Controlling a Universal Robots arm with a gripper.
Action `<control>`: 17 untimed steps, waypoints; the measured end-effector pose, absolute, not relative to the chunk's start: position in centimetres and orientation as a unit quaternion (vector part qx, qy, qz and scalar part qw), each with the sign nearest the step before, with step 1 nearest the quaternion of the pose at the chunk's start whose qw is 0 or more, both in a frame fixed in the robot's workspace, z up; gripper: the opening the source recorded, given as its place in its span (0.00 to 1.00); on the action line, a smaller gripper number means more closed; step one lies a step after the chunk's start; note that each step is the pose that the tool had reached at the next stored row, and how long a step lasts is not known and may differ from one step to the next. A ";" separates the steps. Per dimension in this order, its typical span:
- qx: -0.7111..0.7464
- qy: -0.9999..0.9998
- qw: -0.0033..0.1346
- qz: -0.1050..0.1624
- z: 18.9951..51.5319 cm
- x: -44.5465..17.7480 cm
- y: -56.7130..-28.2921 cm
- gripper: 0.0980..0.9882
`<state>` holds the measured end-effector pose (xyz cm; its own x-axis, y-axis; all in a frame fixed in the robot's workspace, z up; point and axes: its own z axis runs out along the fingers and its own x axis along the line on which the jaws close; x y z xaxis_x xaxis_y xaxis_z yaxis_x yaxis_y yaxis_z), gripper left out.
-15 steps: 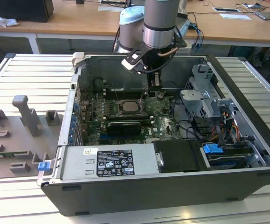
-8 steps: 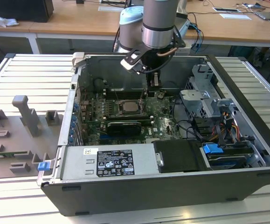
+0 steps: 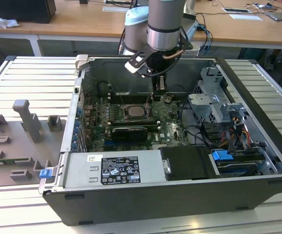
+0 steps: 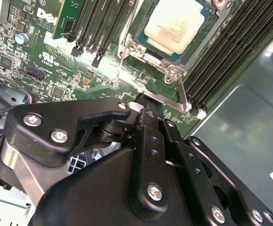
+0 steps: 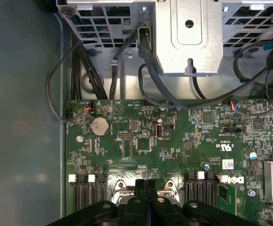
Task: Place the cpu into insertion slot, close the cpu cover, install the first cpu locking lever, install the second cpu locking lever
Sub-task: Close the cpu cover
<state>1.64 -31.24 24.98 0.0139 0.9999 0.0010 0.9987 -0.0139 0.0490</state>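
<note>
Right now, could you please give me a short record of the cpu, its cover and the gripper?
cpu: in place on the board, metal top up
cpu cover: down, framing the cpu
locking lever: thin rod beside the cover's corner
gripper: fingers together, tips close to that lever
contact with lever: cannot tell

One cpu (image 4: 176, 23), one coin battery (image 5: 99, 126), one computer case (image 3: 155, 201), one robot arm (image 3: 166, 24), one power supply (image 3: 82, 170).

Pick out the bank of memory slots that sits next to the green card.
The bank with the green card right alongside it. The other bank, across the cpu, borders the bare case wall instead.
</note>
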 end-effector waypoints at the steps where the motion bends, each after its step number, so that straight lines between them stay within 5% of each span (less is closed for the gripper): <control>1: 0.712 0.702 0.017 0.018 25.0 1.6 -31.2 0.01; 17: 0.712 0.702 0.017 0.018 24.9 0.7 -31.2 0.01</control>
<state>0.67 -31.23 24.91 0.0138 0.9999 0.0010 0.9987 -0.0139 0.0490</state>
